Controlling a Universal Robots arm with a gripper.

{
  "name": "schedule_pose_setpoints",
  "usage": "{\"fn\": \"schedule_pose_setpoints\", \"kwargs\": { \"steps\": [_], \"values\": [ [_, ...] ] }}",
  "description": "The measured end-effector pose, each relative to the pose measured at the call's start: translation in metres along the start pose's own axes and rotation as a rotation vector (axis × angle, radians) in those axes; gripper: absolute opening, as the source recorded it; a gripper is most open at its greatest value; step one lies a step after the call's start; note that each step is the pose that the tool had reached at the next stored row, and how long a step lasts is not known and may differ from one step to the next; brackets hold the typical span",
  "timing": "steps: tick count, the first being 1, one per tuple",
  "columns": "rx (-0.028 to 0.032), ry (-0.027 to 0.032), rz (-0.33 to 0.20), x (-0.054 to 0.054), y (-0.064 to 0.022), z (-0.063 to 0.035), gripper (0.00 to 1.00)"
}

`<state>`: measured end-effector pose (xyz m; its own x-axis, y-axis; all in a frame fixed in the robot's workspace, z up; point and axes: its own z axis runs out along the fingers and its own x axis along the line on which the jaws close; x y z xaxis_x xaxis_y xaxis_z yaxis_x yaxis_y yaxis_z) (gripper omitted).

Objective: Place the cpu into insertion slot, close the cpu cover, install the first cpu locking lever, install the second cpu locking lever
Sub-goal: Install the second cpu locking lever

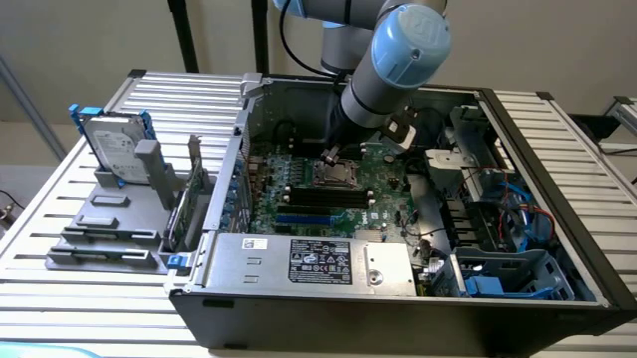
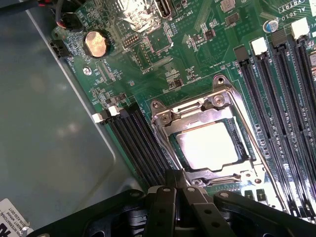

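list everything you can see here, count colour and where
computer case: 1, black, open on the slatted table
circuit board: 1, green, inside the case
cpu: 1, pale, seated in the socket
cpu cover: 1, silver, closed over the cpu
memory slots: several, black, both sides of the socket
coin battery: 1, gold, on the board
power supply box: 1, grey, front of case
hard drive: 1, silver, exterior view's left
gripper: 1, black, shut, at the cover's edge

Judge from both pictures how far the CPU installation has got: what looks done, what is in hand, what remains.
Done: the cpu sits in its socket, and the cpu cover lies closed around it. In hand: the tool, shut and holding nothing, is at the cover's edge. Left: whether either locking lever is latched cannot be told, so treat both as outstanding.
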<state>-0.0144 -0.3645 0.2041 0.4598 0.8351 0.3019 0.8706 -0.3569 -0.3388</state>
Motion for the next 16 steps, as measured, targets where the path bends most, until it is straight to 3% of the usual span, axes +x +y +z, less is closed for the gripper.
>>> {"fn": "schedule_pose_setpoints", "kwargs": {
  "steps": [8, 10, 14, 16],
  "values": [
    [0.0000, -0.0003, 0.001, -0.0003, 0.0000, -0.0002, 0.11],
    [0.0040, -0.0012, 0.006, -0.0014, 0.0004, -0.0013, 0.11],
    [0.0198, -0.0051, 0.026, -0.0040, 0.0009, -0.0058, 0.11],
    [0.0236, -0.0054, 0.037, -0.0048, 0.0008, -0.0088, 0.11]
  ]
}}
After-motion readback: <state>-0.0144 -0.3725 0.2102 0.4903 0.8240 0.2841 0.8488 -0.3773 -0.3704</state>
